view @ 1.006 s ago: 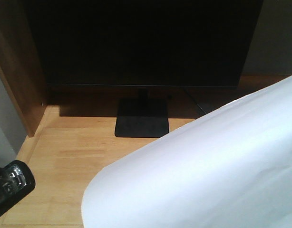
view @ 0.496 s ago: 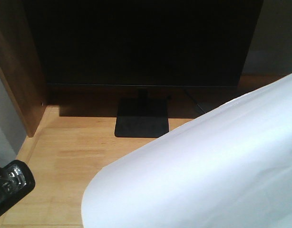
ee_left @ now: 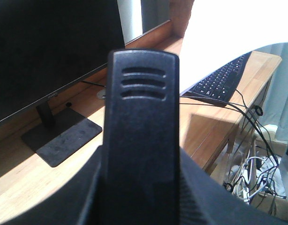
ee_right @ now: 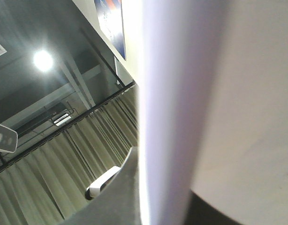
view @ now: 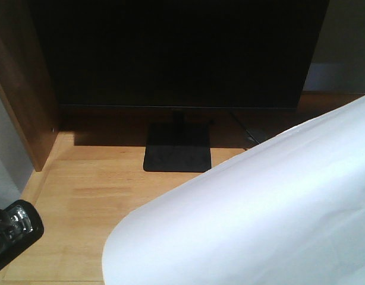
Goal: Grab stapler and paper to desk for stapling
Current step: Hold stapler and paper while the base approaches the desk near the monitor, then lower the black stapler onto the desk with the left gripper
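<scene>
The black stapler (ee_left: 139, 136) stands upright in the middle of the left wrist view, with my left gripper (ee_left: 140, 187) shut on its sides. Its black and metal end also shows at the lower left of the front view, where the stapler (view: 15, 228) hangs beside the desk's front left corner. A large white sheet of paper (view: 260, 219) hangs curved over the right part of the light wood desk (view: 87, 190). My right gripper (ee_right: 167, 206) is shut on the paper (ee_right: 181, 93), seen edge-on with the camera facing the ceiling.
A black monitor (view: 176, 53) on a flat stand (view: 178, 148) fills the back of the desk. A darker wooden side panel (view: 22, 89) borders the left. A black keyboard (ee_left: 221, 79) lies to the right, with loose cables (ee_left: 252, 164) hanging past the desk edge.
</scene>
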Robot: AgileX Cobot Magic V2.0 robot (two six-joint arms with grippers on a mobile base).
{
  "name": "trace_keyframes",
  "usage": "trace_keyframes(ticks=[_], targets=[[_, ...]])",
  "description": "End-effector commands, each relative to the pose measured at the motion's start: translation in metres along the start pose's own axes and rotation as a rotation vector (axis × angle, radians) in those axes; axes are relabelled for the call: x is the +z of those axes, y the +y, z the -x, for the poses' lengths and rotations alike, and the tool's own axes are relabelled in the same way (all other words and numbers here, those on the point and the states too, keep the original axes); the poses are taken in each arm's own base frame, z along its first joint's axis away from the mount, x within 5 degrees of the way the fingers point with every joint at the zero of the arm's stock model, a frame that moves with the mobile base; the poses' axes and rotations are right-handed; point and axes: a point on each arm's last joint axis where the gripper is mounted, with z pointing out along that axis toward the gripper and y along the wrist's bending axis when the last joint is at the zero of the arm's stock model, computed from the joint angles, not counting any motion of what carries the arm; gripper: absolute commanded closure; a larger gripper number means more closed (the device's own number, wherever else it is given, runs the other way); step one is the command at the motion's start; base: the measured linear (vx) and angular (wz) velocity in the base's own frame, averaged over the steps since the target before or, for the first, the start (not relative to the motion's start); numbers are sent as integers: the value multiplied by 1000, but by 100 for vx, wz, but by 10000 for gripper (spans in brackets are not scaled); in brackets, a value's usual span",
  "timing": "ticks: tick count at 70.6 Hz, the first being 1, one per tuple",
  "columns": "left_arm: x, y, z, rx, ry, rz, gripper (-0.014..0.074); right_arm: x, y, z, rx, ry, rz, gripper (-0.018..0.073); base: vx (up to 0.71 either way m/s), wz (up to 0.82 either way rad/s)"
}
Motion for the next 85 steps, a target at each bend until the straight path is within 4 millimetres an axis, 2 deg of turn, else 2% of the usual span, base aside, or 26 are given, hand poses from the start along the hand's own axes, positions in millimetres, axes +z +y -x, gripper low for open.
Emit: trace_keyframes(ticks=[1,23,28,42,54,67,85], targets=[[-4,2,17,-19,-128,18,603,3,9,7,-3,-26,59,565,0,0],[-4,3,20,-17,-163,35,603,3,9,7,-3,-26,59,565,0,0],[1,5,22,-24,-158,37,603,3,9,7,-3,-26,59,565,0,0],[37,13,24,-13,-50,-3,603,3,9,7,-3,-26,59,565,0,0],[74,20,23,104,29,-56,603,3,9,7,-3,-26,59,565,0,0],[105,26,18,211,97,-103,603,3,9,7,-3,-26,59,565,0,0],[139,55,4,233,183,-117,603,3,9,7,-3,-26,59,565,0,0]])
